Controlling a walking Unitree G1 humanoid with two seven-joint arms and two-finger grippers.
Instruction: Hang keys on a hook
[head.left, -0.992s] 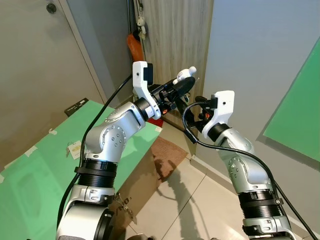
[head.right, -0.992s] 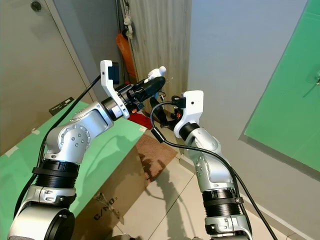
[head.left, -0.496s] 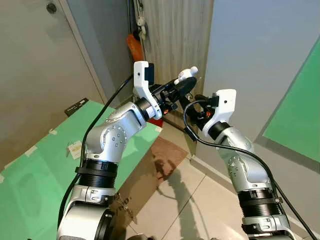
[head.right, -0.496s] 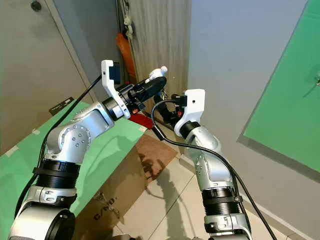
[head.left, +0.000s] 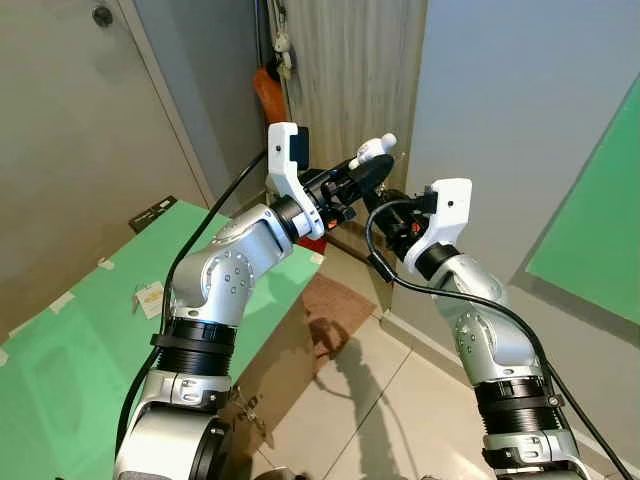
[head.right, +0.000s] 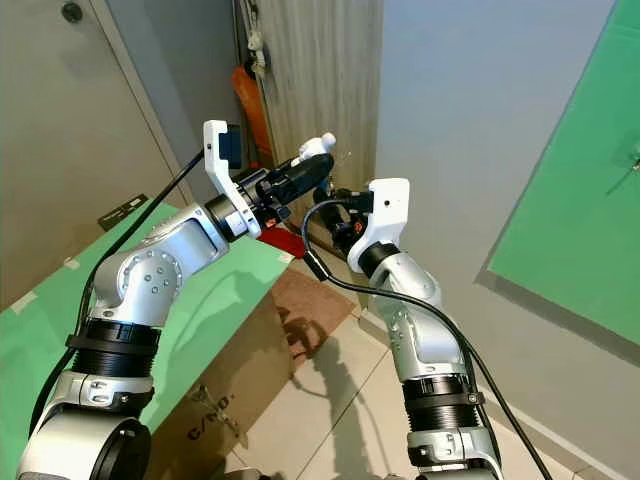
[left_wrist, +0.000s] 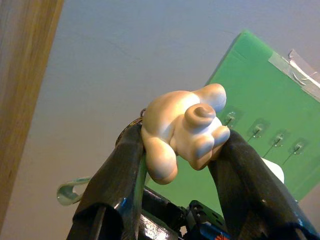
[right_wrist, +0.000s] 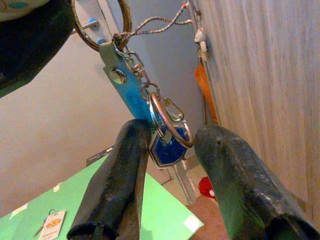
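Observation:
My left gripper (head.left: 368, 166) is raised at chest height and shut on a white figure (left_wrist: 182, 127), the charm of the key bunch. From it hang a ring, a pale blue tag (right_wrist: 119, 85) and a blue-headed key (right_wrist: 167, 150). Just beneath, my right gripper (right_wrist: 167, 137) points about level, open, with the key and a ring (right_wrist: 170, 120) hanging between its fingers (right_wrist: 120, 190). On the right wall is a green panel (left_wrist: 260, 90) bearing a row of small clear hooks (left_wrist: 257, 131); one hook (head.right: 634, 155) also shows at the right eye view's edge.
A green-covered table (head.left: 80, 330) stands at my left, with a small tag (head.left: 148, 297) lying on it. A brown mat (head.left: 335, 305) lies on the tiled floor below the arms. An orange thing (head.left: 268, 92) hangs by the wood-panelled wall ahead.
My right gripper has shifted only slightly, closing in around the hanging keys. The left gripper has barely moved.

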